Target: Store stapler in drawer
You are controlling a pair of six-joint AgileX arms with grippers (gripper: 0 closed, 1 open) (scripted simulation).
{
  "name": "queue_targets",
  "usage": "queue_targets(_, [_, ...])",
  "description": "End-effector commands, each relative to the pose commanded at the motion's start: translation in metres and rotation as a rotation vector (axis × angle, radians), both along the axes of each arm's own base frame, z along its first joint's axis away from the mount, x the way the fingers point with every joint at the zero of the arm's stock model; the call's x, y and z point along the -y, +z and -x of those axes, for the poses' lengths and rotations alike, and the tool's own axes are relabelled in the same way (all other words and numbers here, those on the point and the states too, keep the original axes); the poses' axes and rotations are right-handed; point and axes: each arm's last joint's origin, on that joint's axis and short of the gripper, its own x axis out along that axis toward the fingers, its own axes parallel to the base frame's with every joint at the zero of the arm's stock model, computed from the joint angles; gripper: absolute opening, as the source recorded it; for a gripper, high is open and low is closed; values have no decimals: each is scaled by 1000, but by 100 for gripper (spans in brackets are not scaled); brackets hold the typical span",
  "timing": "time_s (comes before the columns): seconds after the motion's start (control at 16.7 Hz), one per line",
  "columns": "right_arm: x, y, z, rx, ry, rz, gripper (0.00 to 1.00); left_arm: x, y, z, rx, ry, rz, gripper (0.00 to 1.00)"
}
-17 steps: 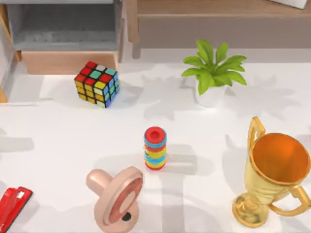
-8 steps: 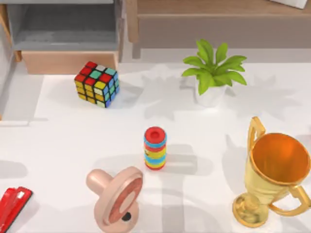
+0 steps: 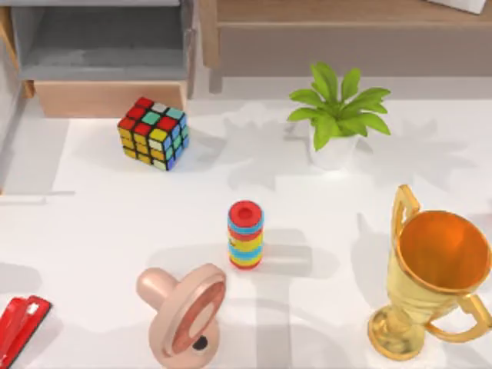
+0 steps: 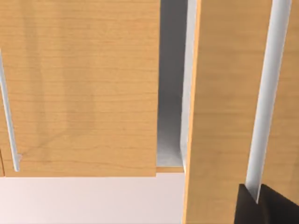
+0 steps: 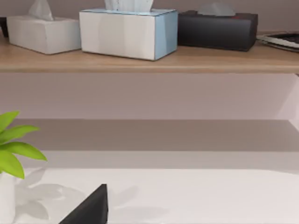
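Observation:
The red stapler lies flat at the table's front left corner, partly cut off by the top view's edge. The drawer stands pulled open at the left edge, its inside out of view. In the left wrist view, a dark part of my left gripper sits close against wooden cabinet fronts, at the end of a pale handle bar. The right wrist view has a dark tip of my right gripper low over the white table, facing a wooden shelf.
A colour cube sits just in front of the open grey compartment. A stack of coloured rings stands mid-table, with a pink pacifier-like object in front of it. A potted plant and a gold trophy occupy the right side. Tissue boxes line the shelf.
Shadows along the table's left edge have shifted. The stapler and the other objects lie where they were.

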Motion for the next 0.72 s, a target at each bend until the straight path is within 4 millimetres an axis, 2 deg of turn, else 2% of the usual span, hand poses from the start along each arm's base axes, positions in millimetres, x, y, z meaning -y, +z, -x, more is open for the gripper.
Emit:
queue_targets(0.66, [0,0,0,0,0,0,100,0,0,0,0,0,0,98])
queue_targets(0.72, [0,0,0,0,0,0,100,0,0,0,0,0,0,100])
